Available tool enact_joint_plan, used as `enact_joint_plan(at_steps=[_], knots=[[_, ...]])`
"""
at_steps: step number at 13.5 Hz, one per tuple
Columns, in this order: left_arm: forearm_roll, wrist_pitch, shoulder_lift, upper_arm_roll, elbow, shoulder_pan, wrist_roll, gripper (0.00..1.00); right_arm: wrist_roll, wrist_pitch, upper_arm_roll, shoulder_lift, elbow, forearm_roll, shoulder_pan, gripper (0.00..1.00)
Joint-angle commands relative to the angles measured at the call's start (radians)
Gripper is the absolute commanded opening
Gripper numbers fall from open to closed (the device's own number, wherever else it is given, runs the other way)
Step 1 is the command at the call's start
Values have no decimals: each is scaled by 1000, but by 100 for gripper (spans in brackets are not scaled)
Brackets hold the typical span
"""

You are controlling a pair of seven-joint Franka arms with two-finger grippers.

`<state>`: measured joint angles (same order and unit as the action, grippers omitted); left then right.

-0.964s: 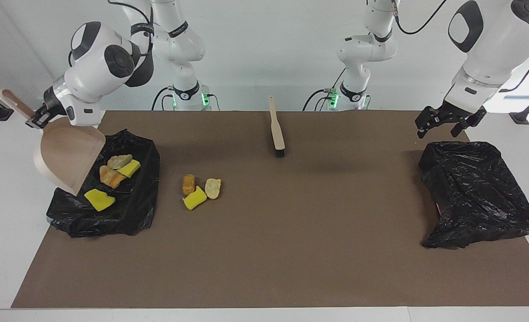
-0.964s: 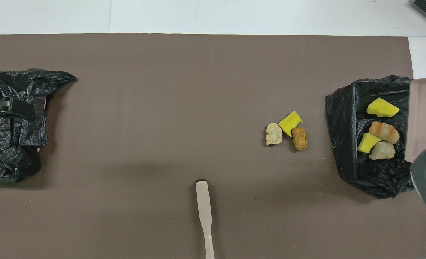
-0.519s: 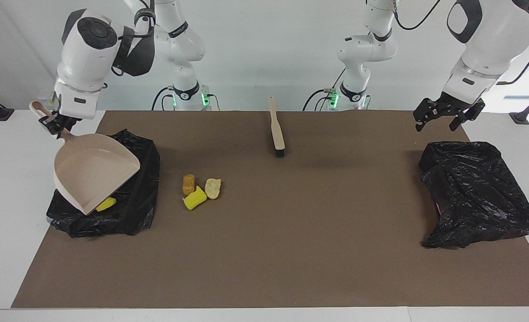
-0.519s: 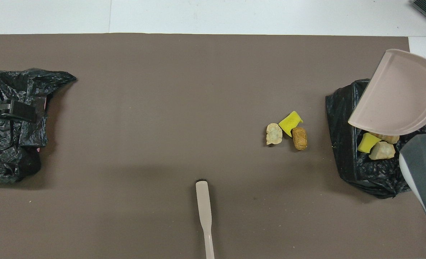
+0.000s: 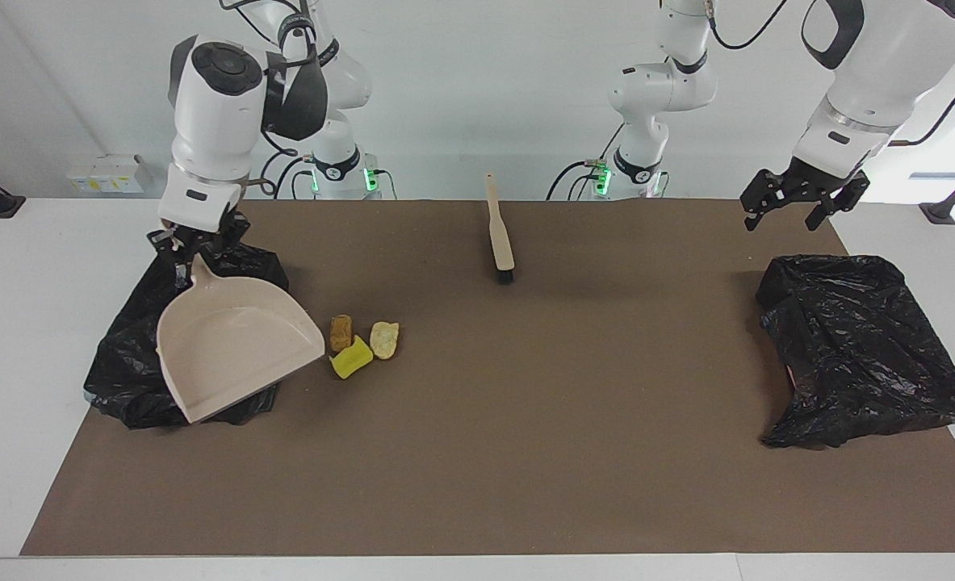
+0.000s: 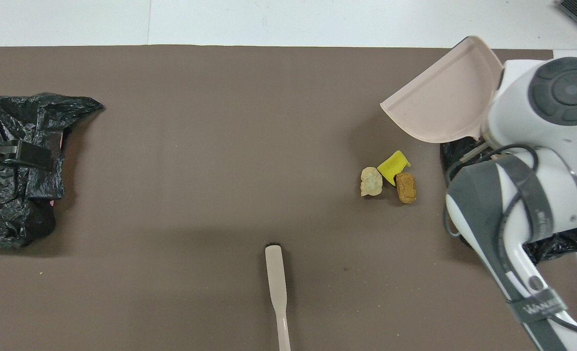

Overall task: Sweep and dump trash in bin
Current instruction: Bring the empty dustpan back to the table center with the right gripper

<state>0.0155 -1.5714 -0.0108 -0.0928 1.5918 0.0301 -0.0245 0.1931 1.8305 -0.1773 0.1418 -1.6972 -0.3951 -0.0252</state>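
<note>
Over at the right arm's end of the surface (image 5: pixel 477 484), the right pincer (image 5: pixel 178 252) grips the handle of the beige dustpan (image 5: pixel 231 343), held tilted above a bin lined with a black bag (image 5: pixel 122 363); whatever lies inside is probably hidden by the pan. Just beside its lip, three scraps of trash (image 5: pixel 362 343) lie together. A brush (image 5: pixel 499 230) rests nearer the robots. The left pincer (image 5: pixel 800 206) hangs wide above another black bag (image 5: pixel 856 347).
</note>
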Motion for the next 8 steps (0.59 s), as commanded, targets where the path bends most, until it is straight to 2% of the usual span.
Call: enact_joint_plan(at_steps=[1,4,8], knots=[[-17,2,-26,7,28,-9,-14,100,-232,-10,2,125,134,80,-99,0],[-19,1,-26,7,28,-7,-15,100,-449,-13,4,264,279,127,-223,0],[-19,2,-26,8,30,-7,-15,100,-673,-83,13,506,577,125,-376,0]])
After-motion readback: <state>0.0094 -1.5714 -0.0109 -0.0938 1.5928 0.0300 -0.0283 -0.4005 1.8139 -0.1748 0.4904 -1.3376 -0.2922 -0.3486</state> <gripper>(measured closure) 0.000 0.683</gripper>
